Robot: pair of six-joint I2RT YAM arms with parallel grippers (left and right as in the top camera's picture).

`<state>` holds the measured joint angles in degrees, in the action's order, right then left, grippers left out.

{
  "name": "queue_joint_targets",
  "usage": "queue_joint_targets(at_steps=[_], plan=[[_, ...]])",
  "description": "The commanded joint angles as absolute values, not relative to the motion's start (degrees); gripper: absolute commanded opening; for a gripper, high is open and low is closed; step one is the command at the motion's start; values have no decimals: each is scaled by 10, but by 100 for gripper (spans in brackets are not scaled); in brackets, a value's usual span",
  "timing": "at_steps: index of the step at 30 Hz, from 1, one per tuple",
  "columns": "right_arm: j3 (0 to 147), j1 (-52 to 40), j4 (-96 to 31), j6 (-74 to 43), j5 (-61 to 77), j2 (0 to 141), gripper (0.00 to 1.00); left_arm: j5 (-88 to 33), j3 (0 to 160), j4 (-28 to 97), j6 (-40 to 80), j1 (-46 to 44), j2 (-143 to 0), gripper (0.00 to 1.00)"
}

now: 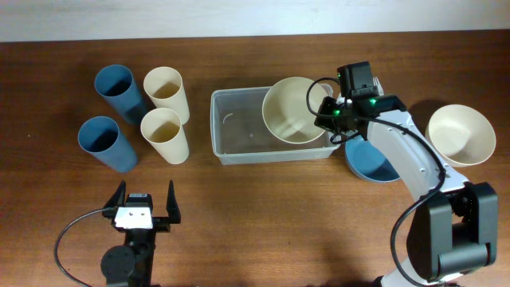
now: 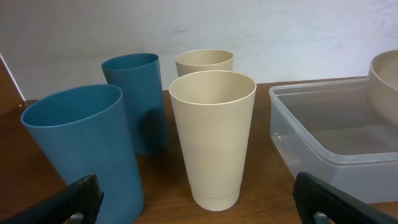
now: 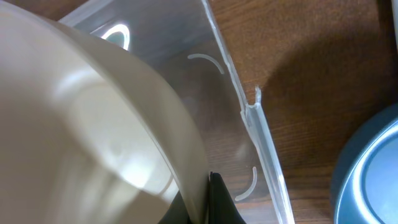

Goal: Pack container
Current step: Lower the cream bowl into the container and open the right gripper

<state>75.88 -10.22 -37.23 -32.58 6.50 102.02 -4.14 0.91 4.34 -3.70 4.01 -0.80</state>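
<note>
The clear container (image 1: 237, 131) lies mid-table. My right gripper (image 1: 328, 112) is shut on the rim of a cream bowl (image 1: 295, 109), which hangs tilted over the container's right half. In the right wrist view the bowl's wall (image 3: 93, 124) is pinched at my right gripper (image 3: 208, 193), with the container's side wall (image 3: 261, 137) just beyond. My left gripper (image 1: 145, 209) stands open near the front edge, nothing between its fingers. It faces the cups and the container's end (image 2: 329, 124), and the held bowl (image 2: 385, 74) shows at the right edge.
Two blue cups (image 1: 119, 92) (image 1: 106, 142) and two cream cups (image 1: 166, 92) (image 1: 164, 134) stand left of the container. A blue bowl (image 1: 370, 159) sits right of it under my right arm. Another cream bowl (image 1: 460, 134) is at the far right.
</note>
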Motion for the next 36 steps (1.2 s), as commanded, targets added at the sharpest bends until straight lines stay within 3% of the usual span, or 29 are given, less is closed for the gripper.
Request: queue_joint_targets(at_steps=[1, 36], plan=[[773, -109, -371, -335, 69, 1037, 4, -48, 5, 43, -46, 42, -3, 100], [772, -109, -370, -350, 73, 1089, 4, -48, 5, 43, -46, 42, -3, 100]])
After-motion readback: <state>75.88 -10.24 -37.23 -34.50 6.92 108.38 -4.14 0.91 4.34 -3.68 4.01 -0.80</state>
